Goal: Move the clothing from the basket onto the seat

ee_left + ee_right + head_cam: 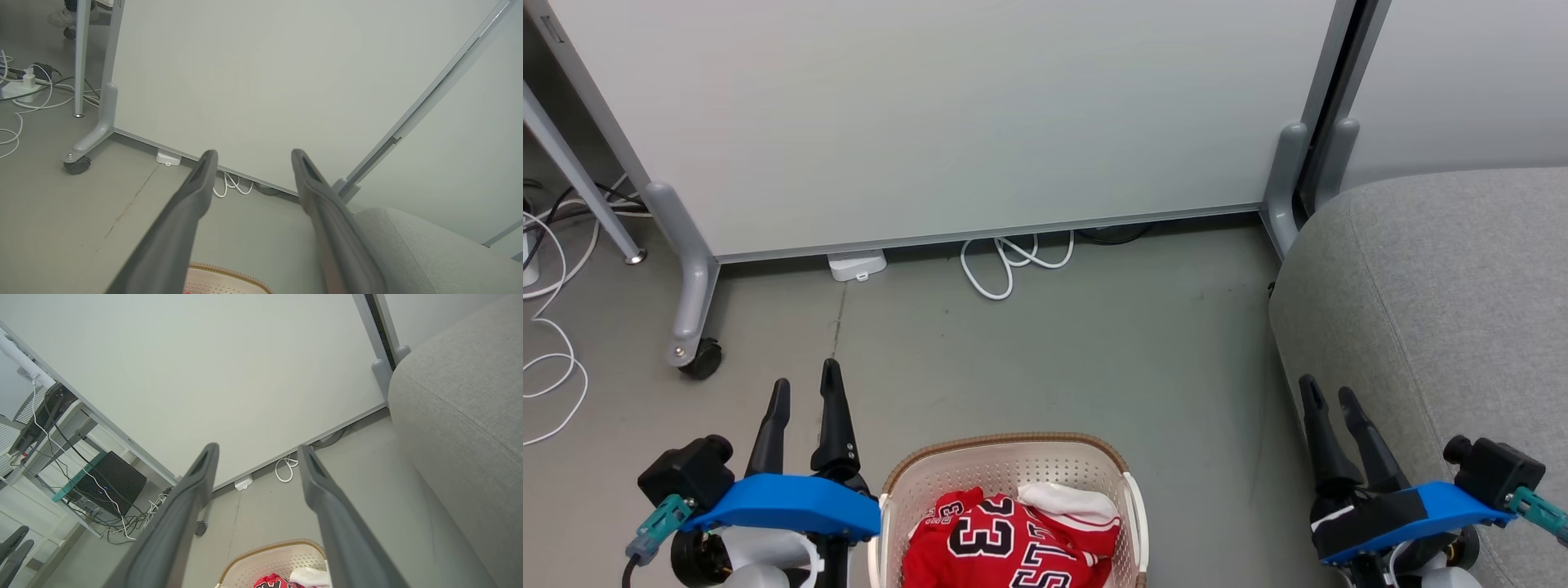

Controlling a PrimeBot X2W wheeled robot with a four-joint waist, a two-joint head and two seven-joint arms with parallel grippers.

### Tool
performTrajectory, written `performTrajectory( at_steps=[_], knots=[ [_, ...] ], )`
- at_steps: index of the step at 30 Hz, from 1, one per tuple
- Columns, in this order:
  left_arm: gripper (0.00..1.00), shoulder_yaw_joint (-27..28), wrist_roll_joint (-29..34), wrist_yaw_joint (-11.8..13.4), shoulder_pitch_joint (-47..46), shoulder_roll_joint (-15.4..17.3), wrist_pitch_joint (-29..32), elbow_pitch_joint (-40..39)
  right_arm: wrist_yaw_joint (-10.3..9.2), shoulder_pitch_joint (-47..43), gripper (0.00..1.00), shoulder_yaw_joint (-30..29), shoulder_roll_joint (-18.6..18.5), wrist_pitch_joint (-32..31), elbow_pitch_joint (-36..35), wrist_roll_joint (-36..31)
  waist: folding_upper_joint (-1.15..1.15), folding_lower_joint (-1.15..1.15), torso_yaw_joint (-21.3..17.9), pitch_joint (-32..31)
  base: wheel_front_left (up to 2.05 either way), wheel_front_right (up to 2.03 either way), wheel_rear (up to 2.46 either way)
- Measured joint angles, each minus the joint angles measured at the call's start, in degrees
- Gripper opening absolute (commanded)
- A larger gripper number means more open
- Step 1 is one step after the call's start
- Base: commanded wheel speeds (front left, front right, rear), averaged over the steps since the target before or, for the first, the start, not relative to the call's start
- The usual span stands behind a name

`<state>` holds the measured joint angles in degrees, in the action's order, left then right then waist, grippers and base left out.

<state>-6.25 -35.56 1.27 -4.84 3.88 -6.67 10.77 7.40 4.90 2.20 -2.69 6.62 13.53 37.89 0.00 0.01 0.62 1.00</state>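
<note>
Entry: red clothing heaped in the basket on the floor between my arms — left claw and right claw both spread wide, holding nothing, flanking it ready, I judge, to reach in — grey seat close on the right.

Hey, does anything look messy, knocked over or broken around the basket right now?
Nothing looks damaged or spilled. The basket stands upright on the floor with the red clothing bunched inside it. The only untidy bits are a loose white cable looped on the floor under the partition and more loose white cables on the floor at the far left.
</note>
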Motion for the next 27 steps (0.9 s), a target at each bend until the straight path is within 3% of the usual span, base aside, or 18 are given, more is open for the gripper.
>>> performTrajectory(
  at_steps=[27],
  knots=[
    [1.0, -2.96, 15.05, 1.58, -0.3, 0.87, -3.94, 0.46, 0.01, 0.11, 1.0, 2.03, -0.02, 3.89, 0.0, -15.44, 0.0, 0.0, 0.18, 0.38, 0.0, 0.0, 0.0]
  ],
)
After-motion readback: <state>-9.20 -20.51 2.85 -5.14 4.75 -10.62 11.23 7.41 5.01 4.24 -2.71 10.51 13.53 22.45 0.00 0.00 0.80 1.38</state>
